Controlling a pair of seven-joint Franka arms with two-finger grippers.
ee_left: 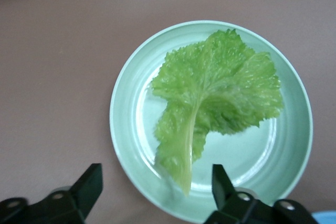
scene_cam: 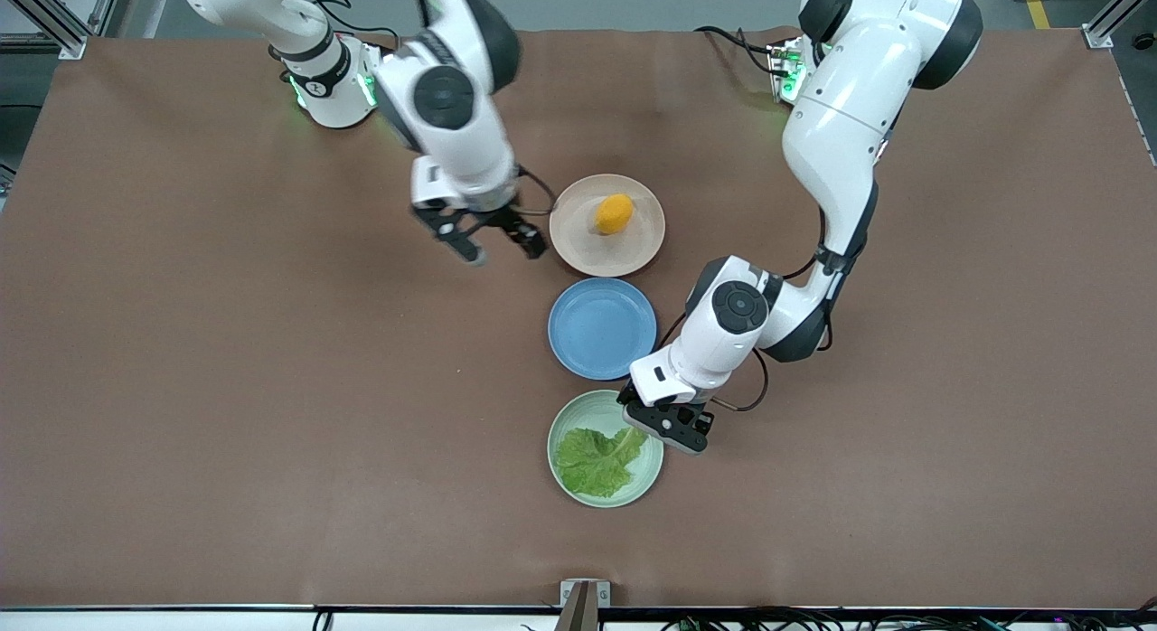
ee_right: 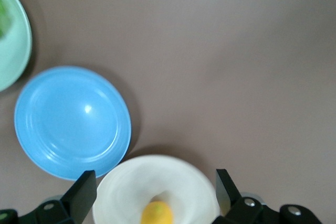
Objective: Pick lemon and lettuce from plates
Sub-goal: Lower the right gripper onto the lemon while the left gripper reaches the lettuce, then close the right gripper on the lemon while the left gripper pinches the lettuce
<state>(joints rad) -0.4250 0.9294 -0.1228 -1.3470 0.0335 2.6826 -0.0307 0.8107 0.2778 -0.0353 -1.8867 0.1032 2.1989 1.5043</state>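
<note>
On the brown matte tabletop (scene_cam: 226, 360), three round shallow plates lie in a line running toward the front camera.

Farthest from the camera: pale beige-pink plate (scene_cam: 633, 249), bearing the small orange-yellow oval lemon (scene_cam: 614, 214) near its middle. The lemon also shows in the right wrist view (ee_right: 157, 214), resting on the same plate (ee_right: 184, 179).

Middle: bare blue plate (scene_cam: 602, 328), just beside both neighbours without touching either; also seen in the right wrist view (ee_right: 72, 121).

Nearest the camera: pale mint green plate (scene_cam: 569, 423), holding one crinkled green lettuce leaf (scene_cam: 597, 461) with a pale rib. In the left wrist view the leaf (ee_left: 215, 95) lies flat on this plate (ee_left: 126, 124), stem end near the rim.

Right gripper (scene_cam: 500, 244): fingers spread apart, holding nothing, beside the beige-pink plate toward the right arm's end of the table.

Left gripper (scene_cam: 667, 425): fingers spread apart, holding nothing, over the mint plate's rim at the leaf's stem end.
</note>
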